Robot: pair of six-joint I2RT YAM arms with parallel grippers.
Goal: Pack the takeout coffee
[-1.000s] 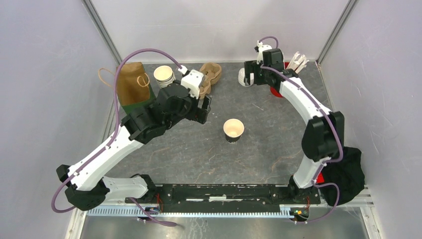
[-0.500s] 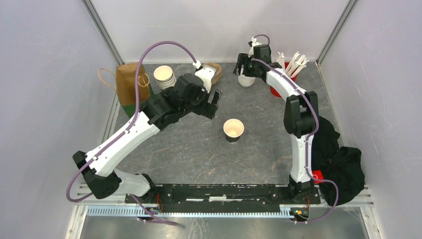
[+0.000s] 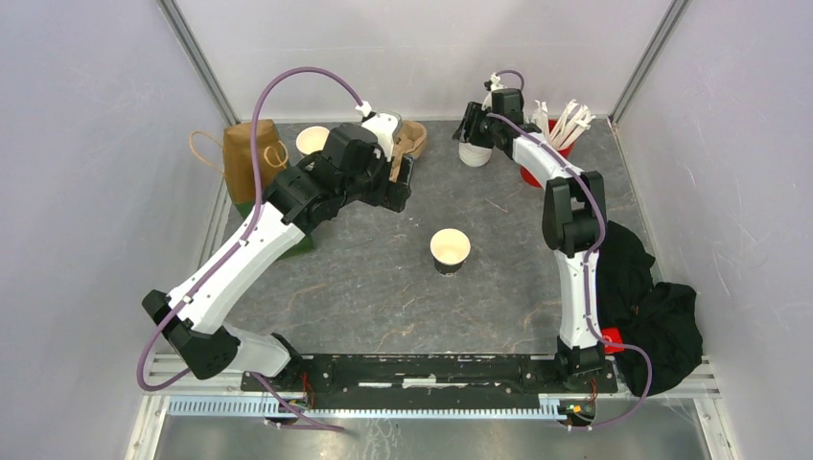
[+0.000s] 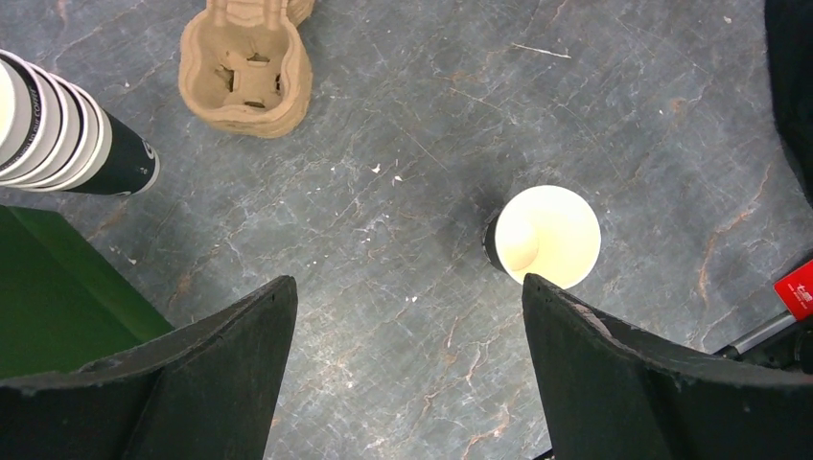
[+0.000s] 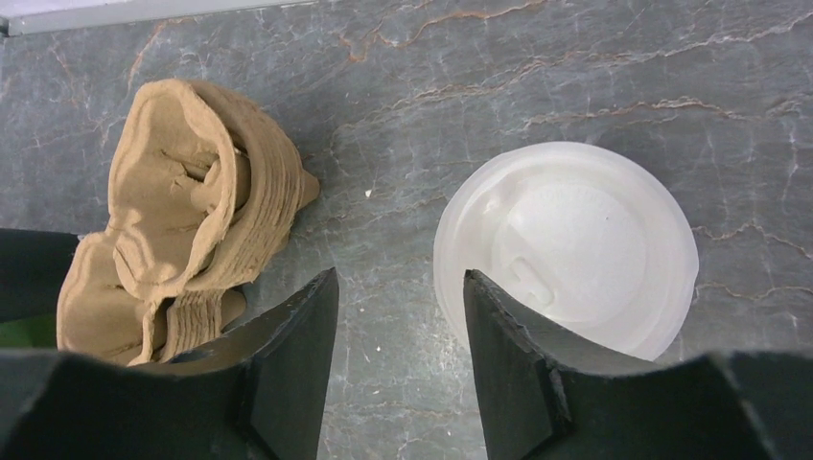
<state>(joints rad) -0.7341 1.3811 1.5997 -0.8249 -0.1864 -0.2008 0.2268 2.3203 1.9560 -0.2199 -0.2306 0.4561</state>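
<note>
Jaws parted and empty, right gripper hovers just beside the far lid stack; best centre, then pinch only the top lid. Mid-table the coffee cup stands lidless; left gripper gapes empty too.

Beside the left end effector, the cup stack ran off the wrist picture's edge. The cardboard carrier ahead of it was cropped at the top. From above, the left arm covered part of that stack. One finger of the right end effector hid the near rim of the lid stack.
</note>
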